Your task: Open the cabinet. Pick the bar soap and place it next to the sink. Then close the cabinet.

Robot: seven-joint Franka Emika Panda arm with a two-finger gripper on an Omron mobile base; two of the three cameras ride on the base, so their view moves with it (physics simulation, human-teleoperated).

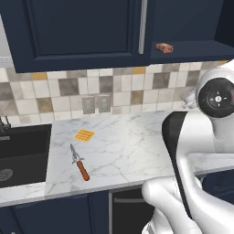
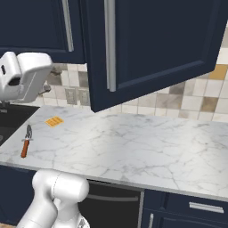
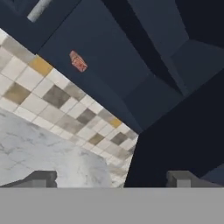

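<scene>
The white marble table (image 1: 123, 137) spanned the scene, with the dark recessed sink (image 1: 23, 155) at its left. The navy framed-panel cabinet (image 2: 156, 44) stood open. The gripper (image 3: 113, 177) had its jaws spread wide, holding nothing. The small reddish-brown bar soap (image 1: 164, 47) rested on the cabinet shelf.

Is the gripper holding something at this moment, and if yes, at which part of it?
Nothing is held. The gripper is open with an empty gap between its fingertips, and the bar soap lies apart from it on the shelf of the open cabinet.
</scene>
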